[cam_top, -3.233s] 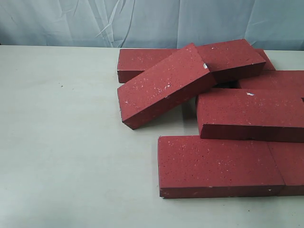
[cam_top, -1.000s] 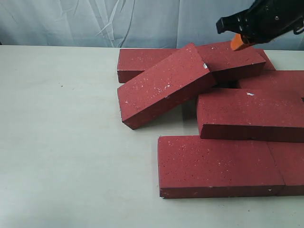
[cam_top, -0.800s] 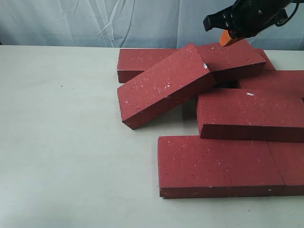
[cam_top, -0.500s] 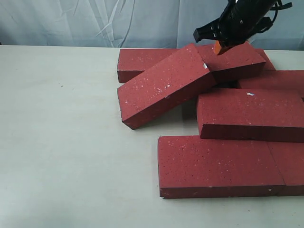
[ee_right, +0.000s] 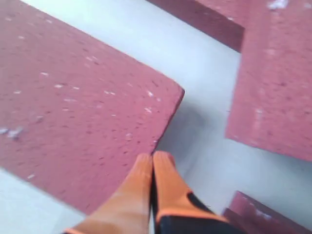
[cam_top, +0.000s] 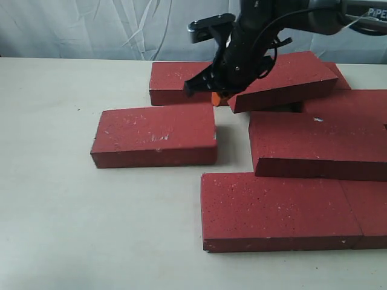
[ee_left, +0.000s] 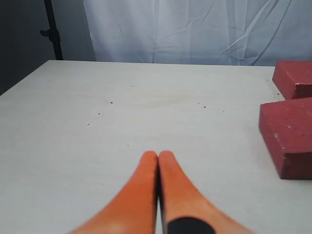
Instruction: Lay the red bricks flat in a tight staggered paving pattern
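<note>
- Comparing w/ ext. view half a sec ago: the leaning brick (cam_top: 154, 134) is no longer tilted against the pile. It now lies flat on the desk (cam_top: 60, 205), left of the heap and apart from the others.
- R pincer (cam_top: 216, 96) has swung over from rear right to just beyond that brick's far right corner. Tips pressed together, pinching nothing, so prob. a push rather than a lift.
- L pincer (ee_left: 158, 156): also pressed together, empty, over bare desk; not in ext. view.
- Meaning for task: one brick freed & flat, but a gap separates it from the front brick (cam_top: 278, 208), so no tight joint yet. Upper brick (cam_top: 284, 74) looks propped on its neighbours and is not yet laid.
- Orientation: the moved brick's long axis runs left-right in ext. view, approx. parallel to front brick & rear brick (cam_top: 175, 75); broad face up.
</note>
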Robot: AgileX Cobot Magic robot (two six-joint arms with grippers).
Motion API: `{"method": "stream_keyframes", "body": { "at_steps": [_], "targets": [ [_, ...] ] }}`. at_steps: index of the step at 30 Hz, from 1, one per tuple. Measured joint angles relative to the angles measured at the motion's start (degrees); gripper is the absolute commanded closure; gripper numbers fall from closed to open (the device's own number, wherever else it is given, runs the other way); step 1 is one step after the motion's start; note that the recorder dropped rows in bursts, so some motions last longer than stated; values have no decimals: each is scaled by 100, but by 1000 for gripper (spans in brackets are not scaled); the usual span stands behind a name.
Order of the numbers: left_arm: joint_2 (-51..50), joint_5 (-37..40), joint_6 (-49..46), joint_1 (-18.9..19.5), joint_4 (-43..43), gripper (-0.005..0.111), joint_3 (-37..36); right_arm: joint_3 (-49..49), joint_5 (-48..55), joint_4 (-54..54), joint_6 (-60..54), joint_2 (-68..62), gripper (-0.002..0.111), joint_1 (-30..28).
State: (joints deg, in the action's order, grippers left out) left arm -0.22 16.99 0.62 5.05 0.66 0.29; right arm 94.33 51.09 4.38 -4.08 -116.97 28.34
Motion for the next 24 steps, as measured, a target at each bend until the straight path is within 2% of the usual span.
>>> {"method": "stream_keyframes", "body": {
  "at_steps": [7, 24],
  "targets": [
    [0, 0, 0, 0, 0, 107, 0, 0, -109, 50, 0, -188, 109, 360],
    [0, 0, 0, 0, 0, 107, 0, 0, -275, 505, 0, -202, 109, 374]
  ]
}}
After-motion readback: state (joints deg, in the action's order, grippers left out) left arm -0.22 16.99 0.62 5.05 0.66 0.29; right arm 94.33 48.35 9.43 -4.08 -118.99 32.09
